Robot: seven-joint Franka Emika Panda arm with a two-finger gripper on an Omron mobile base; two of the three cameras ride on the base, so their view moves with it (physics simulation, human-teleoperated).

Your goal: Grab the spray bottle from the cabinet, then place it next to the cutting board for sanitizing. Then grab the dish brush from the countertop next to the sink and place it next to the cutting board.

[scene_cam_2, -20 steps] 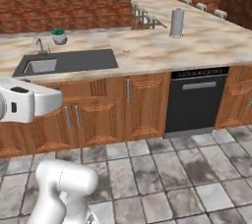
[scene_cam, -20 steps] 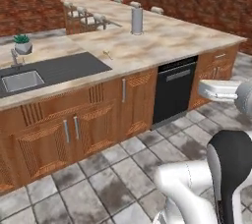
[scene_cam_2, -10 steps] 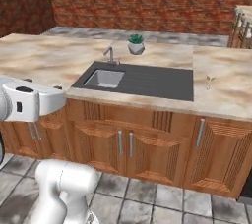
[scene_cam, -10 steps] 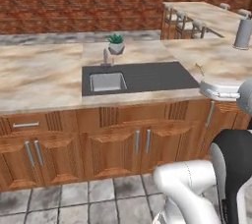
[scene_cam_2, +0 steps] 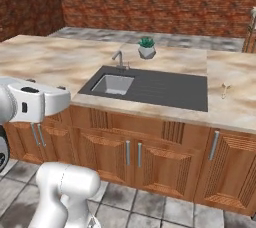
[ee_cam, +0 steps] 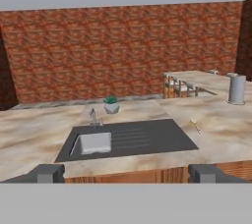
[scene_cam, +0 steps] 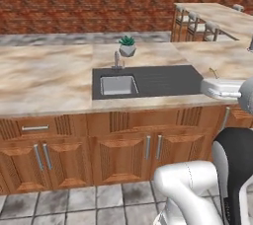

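My gripper (ee_cam: 127, 174) is open, its two dark fingertips (ee_cam: 47, 173) wide apart with nothing between them, held in front of the counter's edge and facing the sink (ee_cam: 96, 143). The sink (scene_cam: 118, 85) (scene_cam_2: 114, 84) is a small steel basin in a dark ribbed drainboard with a thin faucet (scene_cam: 117, 60). The dish brush (ee_cam: 196, 126) (scene_cam_2: 225, 89) (scene_cam: 213, 72) lies on the beige countertop (scene_cam: 44, 78) just right of the drainboard, thin and pale. The spray bottle, the cabinet and the cutting board are out of view.
A small potted plant (scene_cam: 127, 46) (scene_cam_2: 146, 47) stands behind the sink. A grey canister (ee_cam: 236, 89) and bar stools (ee_cam: 179, 88) are at the far right. Wooden base cabinets (scene_cam: 118, 152) run under the countertop, with a brick wall behind.
The base has swung round, so the whole scene shifted: the sink went from the left edge to the centre and the black appliance slid out of view. The gripper stayed open.
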